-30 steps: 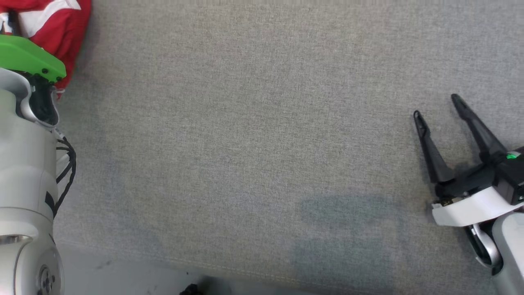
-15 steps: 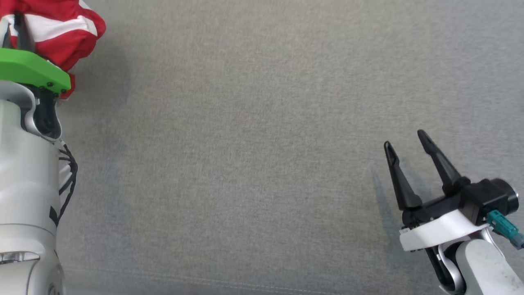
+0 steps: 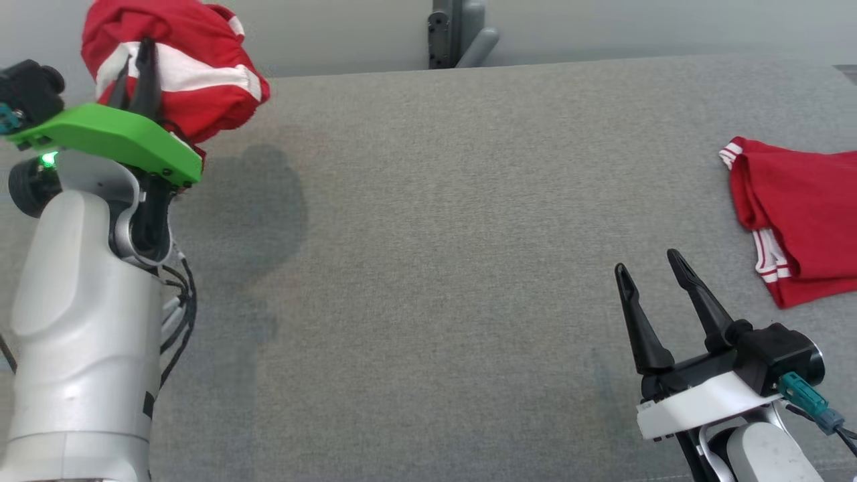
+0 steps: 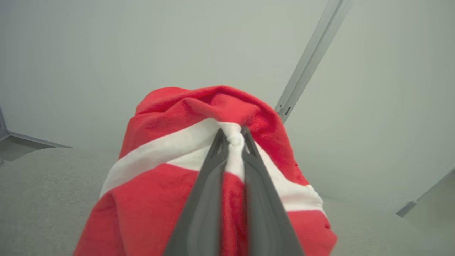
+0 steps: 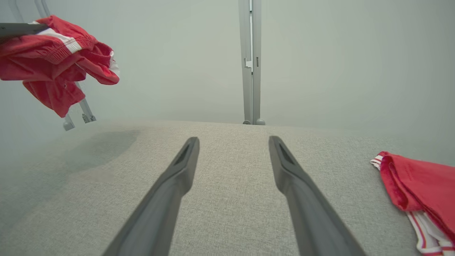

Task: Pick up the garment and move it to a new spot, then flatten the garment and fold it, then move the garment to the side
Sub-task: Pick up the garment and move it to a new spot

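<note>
Head cam has tilted up vs a sec ago, so the far edge of the grey woven tabletop (image 3: pixel 428 268) + a 2nd red piece (image 3: pixel 803 214) are in shot now. That's the cam, not stuff moving. Left gripper (image 4: pixel 233 135) has its fingers pressed together, pinching the garment (image 3: pixel 194 107) by its white stripe. It hangs bunched off the tips, clear of the top, w/ a shadow (image 3: pixel 268 201) below. Pickup looks done imo, carry is on. Right gripper (image 3: pixel 647 261) is spread wide w/ nothing between, 2nd piece folded off to its right. Fabric is soft, floppy, red w/ white bands, a lumpy blob.
</note>
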### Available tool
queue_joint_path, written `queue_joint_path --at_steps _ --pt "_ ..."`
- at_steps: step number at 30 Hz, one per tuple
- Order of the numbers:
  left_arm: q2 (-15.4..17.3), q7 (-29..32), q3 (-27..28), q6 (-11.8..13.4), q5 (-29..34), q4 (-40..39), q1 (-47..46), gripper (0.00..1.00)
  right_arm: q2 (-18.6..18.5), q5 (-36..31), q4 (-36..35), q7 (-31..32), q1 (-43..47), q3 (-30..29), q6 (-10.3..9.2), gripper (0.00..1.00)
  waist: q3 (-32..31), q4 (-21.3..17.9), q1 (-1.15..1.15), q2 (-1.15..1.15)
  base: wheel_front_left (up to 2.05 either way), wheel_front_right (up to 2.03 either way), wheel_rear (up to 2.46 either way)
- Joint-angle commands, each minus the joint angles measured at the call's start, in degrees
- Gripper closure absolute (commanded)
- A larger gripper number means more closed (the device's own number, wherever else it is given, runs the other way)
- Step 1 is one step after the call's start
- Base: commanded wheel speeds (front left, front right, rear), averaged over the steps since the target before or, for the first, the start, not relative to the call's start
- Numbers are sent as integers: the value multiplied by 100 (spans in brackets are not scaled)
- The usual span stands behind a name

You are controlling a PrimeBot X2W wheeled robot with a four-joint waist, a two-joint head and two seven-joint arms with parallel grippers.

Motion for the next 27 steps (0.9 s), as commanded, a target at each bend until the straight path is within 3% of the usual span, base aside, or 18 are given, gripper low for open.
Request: queue_joint_path --at_steps 1,16,22,27 --pt "-53 99 -47 29 -52 -194 195 100 10 17 -2 3 74 -11 -9 0 -411 -519 0 0 0 0 0" --pt "-632 1114 -865 309 -190 -2468 1523 100 43 97 -66 3 94 -13 -9 0 -196 -1449 0 0 0 0 0" --pt "-731 1131 -1161 474 -293 -2447 1913 100 75 107 -107 3 -46 3 -9 0 160 -1627 0 0 0 0 0" --pt "-765 1036 -1233 533 -525 -1932 2156 100 124 97 -93 3 -127 37 -9 0 398 -1652 0 0 0 0 0"
